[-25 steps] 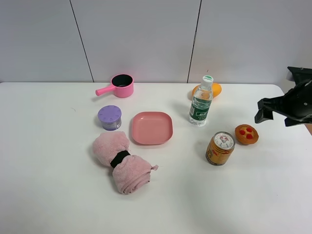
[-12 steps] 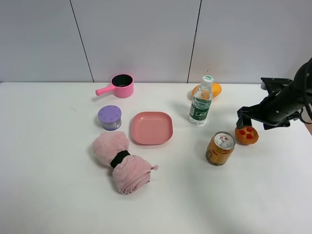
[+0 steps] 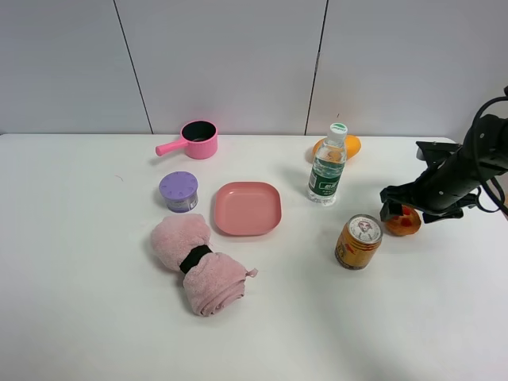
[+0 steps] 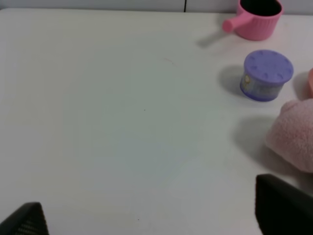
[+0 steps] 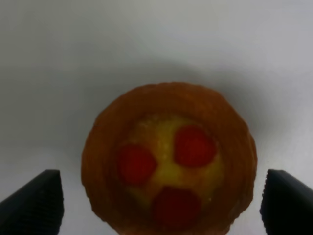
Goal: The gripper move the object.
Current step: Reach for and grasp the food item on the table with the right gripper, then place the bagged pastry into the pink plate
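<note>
The toy tart [image 3: 406, 223], orange-brown with a yellow top and red dots, sits on the white table right of the gold can. My right gripper [image 3: 399, 212] hangs low over it and partly hides it. In the right wrist view the tart [image 5: 168, 159] lies between the two black fingertips [image 5: 34, 201], which stand apart on either side; the right gripper [image 5: 161, 205] is open and I see no contact. My left gripper [image 4: 154, 218] is open and empty over bare table; it is out of the exterior view.
A gold can [image 3: 358, 241] stands just left of the tart. A water bottle [image 3: 327, 164] and an orange fruit [image 3: 350, 146] are behind. A pink plate [image 3: 247, 208], rolled pink towel [image 3: 198, 263], purple tin [image 3: 178, 191] and pink pot [image 3: 196, 140] lie left.
My right gripper has come in from the right edge and dropped down over the tart. The tart and the other things have not moved.
</note>
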`<state>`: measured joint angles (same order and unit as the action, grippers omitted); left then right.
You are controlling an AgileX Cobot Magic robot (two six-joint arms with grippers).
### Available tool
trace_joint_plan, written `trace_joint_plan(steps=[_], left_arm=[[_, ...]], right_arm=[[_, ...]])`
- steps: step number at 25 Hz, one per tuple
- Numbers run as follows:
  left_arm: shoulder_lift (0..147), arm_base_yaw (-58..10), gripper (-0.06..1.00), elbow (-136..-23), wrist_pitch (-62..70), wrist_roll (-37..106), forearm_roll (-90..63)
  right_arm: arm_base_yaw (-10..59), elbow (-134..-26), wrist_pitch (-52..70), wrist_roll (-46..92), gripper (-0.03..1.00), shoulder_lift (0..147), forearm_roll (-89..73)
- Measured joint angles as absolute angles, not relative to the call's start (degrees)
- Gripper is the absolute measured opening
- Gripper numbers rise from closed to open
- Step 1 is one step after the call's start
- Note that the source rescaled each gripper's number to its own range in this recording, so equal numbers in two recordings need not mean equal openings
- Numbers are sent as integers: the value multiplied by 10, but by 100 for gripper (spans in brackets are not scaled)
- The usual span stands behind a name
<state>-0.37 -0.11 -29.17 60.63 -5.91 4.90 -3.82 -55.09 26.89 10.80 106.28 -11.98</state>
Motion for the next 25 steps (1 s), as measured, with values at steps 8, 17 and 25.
trace_joint_plan(steps=[8,17,25], left_arm=[[-4,-1,100,-292,606,-59,49],[-4,-1,100,-292,606,-59,49],[-4,-1,100,-292,606,-59,49]], right_arm=[[-38,-551,239,108,61,1094,-120],[-38,-551,256,123,0,1080,-120],[-38,-551,319,124,0,925,-132]])
